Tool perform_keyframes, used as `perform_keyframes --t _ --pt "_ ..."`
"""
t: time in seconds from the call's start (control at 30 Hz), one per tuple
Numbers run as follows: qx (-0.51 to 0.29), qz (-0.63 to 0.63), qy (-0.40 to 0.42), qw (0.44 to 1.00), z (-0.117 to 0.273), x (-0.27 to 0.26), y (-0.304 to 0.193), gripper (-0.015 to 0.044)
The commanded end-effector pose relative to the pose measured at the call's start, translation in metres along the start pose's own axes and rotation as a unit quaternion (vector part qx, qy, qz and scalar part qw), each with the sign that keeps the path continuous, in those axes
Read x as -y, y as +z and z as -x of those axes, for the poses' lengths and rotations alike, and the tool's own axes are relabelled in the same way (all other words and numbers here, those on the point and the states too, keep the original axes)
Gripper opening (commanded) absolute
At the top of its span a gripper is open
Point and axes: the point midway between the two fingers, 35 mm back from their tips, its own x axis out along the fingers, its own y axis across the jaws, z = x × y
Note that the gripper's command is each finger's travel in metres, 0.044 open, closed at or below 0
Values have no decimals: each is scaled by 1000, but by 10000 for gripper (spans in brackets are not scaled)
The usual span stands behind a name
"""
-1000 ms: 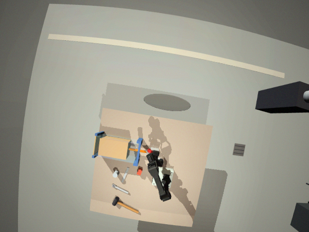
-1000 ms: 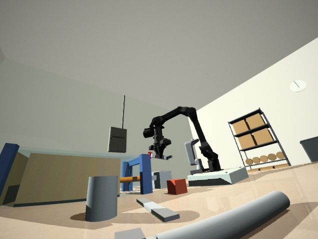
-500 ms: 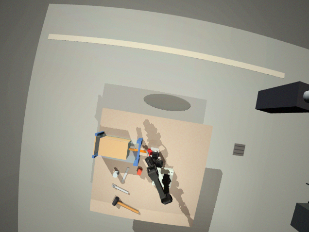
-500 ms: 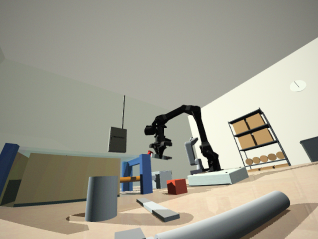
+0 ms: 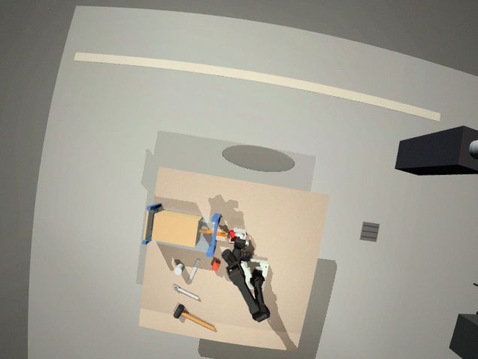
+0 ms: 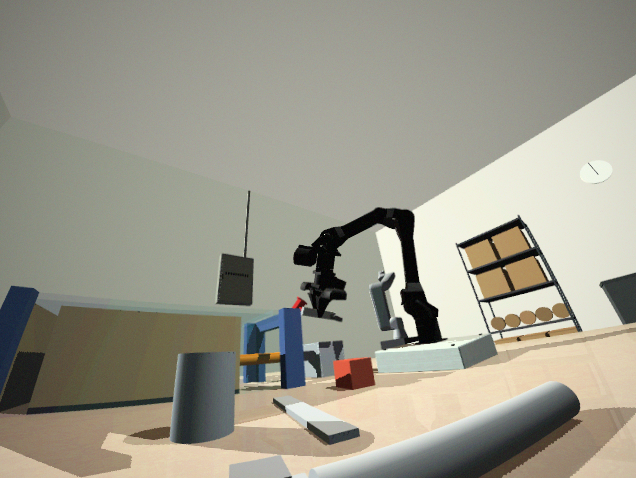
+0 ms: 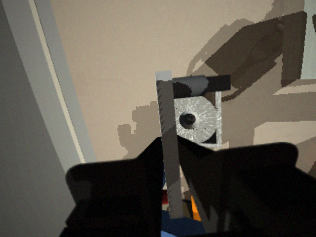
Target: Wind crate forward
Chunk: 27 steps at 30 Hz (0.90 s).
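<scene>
Handle (image 5: pixel 231 235) (image 6: pixel 310 312) (image 7: pixel 167 111) gripped, my pincer (image 5: pixel 241 245) (image 6: pixel 321 313) (image 7: pixel 167 140) should ease its key (image 7: pixel 218 82) towards seven-thirty in wrist view. Square it over the winch (image 5: pixel 240 231) (image 6: pixel 324 355) (image 7: pixel 204 118) hole (no forcing) before lowering

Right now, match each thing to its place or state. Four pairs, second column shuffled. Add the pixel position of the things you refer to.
1. crate (image 5: pixel 175 228) (image 6: pixel 143 354)
2. red block (image 5: pixel 216 264) (image 6: pixel 354 373)
3. winch handle (image 6: pixel 324 315) (image 7: pixel 168 119)
4. mallet (image 5: pixel 195 317)

A. lying on the bench, black head and wooden shaft
B. clamped in the gripper (image 6: pixel 322 314) (image 7: pixel 170 144), off the bench
C. inside the clear-panelled cubby
D. on the bench, between the blue front frame and the pale arm base

Pairs: 1-C, 2-D, 3-B, 4-A
</scene>
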Motion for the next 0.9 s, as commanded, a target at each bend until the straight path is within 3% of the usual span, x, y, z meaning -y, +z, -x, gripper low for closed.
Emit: perform_keyframes --t 0.0,0.87 --pt "0 -2 32 999 1 0 0 0" --pt "5 -3 247 969 1 0 0 0"
